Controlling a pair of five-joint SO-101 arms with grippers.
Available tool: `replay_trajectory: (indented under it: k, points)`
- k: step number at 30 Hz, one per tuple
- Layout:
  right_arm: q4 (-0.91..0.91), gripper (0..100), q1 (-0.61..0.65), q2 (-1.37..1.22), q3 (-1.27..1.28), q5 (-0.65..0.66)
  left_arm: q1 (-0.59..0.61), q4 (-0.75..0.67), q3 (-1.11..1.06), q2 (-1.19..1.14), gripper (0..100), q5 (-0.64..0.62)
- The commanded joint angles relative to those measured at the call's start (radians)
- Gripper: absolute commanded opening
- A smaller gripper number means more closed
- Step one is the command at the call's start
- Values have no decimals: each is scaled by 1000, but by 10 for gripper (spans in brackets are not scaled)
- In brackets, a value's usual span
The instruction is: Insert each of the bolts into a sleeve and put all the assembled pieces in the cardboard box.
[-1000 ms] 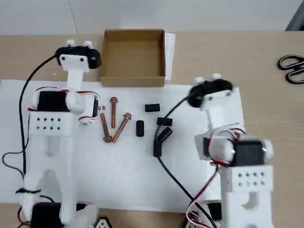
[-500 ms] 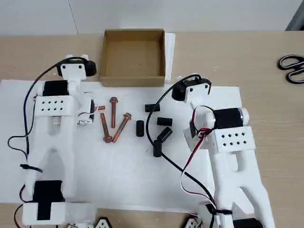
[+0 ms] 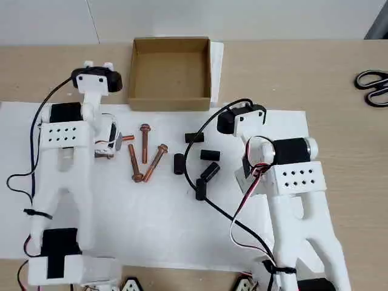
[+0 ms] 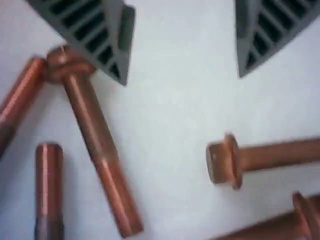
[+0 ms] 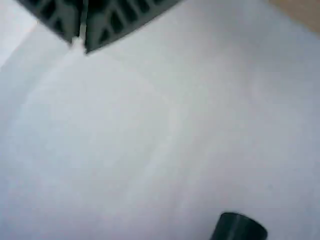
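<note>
High view: the left end effector (image 3: 119,138) sits low over a white paper sheet (image 3: 157,224) spread on the surface (image 3: 303,73). Copper bolts (image 3: 145,142) lie just beside its tips. 3 are fully visible and loosely grouped, with 2 of them meeting end to head. A 4th copper end shows right at the tips. Black sleeves (image 3: 194,137), count 5, are scattered past the bolts, between that end effector and the right arm (image 3: 294,176). All sleeves lie apart from the bolts. Cardboard box (image 3: 171,73), count 1, stands open side up on the surface at the paper's far edge, near the left end effector. Scissors (image 3: 373,88), 1 pair, lie well apart from everything else.

Left wrist view: the end effector's grey fingers (image 4: 100,35) are spread wide, nothing between them. Parts of 5 bolts show on the paper. 1 has its head just under a fingertip and a second bolt's end touching that head. The other 3 are cut off by the frame edges.

Right wrist view: the right end effector (image 5: 82,42) has its fingers pressed together on nothing, over the paper. 1 of the sleeves lies on the paper apart from the tips.
</note>
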State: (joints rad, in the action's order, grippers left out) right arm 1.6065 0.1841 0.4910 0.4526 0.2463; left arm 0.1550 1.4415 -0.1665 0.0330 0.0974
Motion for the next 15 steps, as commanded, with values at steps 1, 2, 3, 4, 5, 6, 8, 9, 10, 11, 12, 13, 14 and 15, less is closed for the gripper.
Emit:
replay_trajectory:
  k: [1, 2, 3, 4, 5, 6, 8, 9, 10, 11, 12, 13, 14, 15]
  points:
    - [13, 6, -2, 10, -43, 8, 18, -48, 25, -54, 141, 11]
    - [13, 6, -2, 10, -43, 8, 25, -52, 27, -84, 141, 28]
    - [13, 6, -2, 10, -43, 8, 34, -57, 30, -110, 141, 63]
    - [13, 6, -2, 10, -43, 8, 41, -66, 39, -141, 141, 98]
    - [13, 5, -4, 10, -43, 8, 48, -75, 48, -166, 141, 129]
    - [13, 5, -4, 10, -41, 8, 55, -83, 62, -189, 141, 152]
    - [13, 5, -4, 10, -41, 8, 58, -83, 107, -227, 141, 189]
    - [13, 5, -4, 10, -40, 8, 58, -81, 131, -242, 141, 198]
    - [13, 5, -4, 10, -40, 8, 57, -81, 156, -255, 141, 199]
    - [13, 5, -8, 10, -40, 8, 51, -81, 180, -267, 141, 199]
    - [13, 5, -21, 10, -40, 8, 40, -80, 202, -272, 141, 195]
    - [13, 5, -36, 10, -40, 8, 28, -80, 219, -272, 141, 178]
    - [13, 5, -51, 10, -40, 8, 11, -74, 232, -270, 140, 153]
    - [13, 5, -73, 8, -40, 8, -9, -57, 249, -264, 139, 120]
